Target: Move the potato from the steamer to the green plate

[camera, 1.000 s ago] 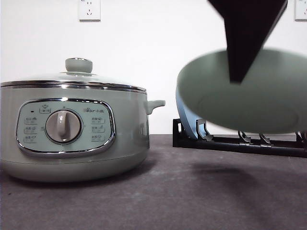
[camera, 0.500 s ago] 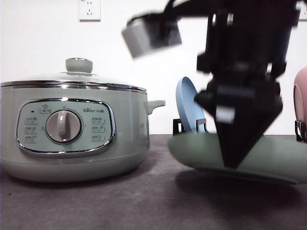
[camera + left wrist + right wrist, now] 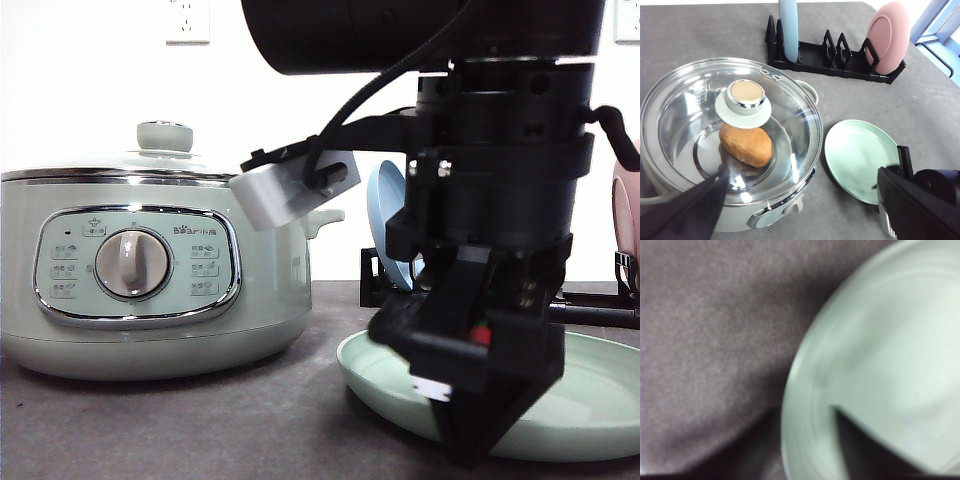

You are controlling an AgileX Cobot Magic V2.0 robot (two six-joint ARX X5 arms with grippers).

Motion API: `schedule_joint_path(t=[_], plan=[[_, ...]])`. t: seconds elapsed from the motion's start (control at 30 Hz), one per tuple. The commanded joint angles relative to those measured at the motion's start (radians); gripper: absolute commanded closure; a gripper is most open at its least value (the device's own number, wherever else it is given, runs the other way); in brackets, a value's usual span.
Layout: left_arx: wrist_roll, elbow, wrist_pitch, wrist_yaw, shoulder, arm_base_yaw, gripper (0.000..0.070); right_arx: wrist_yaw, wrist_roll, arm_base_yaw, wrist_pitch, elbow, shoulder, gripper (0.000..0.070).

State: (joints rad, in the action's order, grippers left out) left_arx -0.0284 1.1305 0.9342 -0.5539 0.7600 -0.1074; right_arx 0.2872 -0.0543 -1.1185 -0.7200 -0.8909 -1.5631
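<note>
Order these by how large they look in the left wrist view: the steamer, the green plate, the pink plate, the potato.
1. Steamer, clearly largest.
2. Green plate.
3. Pink plate, though it stands farther from the camera and at an angle, so its true size against the green plate is unsure.
4. Potato, smallest, under the glass lid.

Staged kitchen test bench, grey table (image 3: 940, 115), bare white wall, steamer (image 3: 150, 270), plate rack (image 3: 835, 60) (black), wall socket (image 3: 187, 20)

— What do you have on the table (image 3: 940, 110)?
— You have a grey top. The steamer (image 3: 730, 150) sits on it, with the green plate (image 3: 862, 160) flat just beside it.
— Behind them?
— A black rack (image 3: 832, 60) stands there, well apart from the plate.
</note>
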Motion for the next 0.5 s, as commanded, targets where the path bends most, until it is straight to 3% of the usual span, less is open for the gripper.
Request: schedule_joint_path(t=[0.0, 0.27, 0.47], plan=[[-0.011, 0.026, -0.011, -0.005, 0.004, -0.002, 0.0093, 0.001, -0.026, -0.012, 0.012, -0.006, -0.012, 0.0291], [-0.011, 0.026, -0.010, -0.005, 0.004, -0.002, 0.0093, -0.003, -0.036, -0.012, 0.010, -0.013, 0.039, 0.0291], [-0.009, 0.026, -0.011, -0.005, 0.005, -0.002, 0.0093, -0.055, -0.039, 0.003, -0.049, -0.076, 0.163, 0.0291]])
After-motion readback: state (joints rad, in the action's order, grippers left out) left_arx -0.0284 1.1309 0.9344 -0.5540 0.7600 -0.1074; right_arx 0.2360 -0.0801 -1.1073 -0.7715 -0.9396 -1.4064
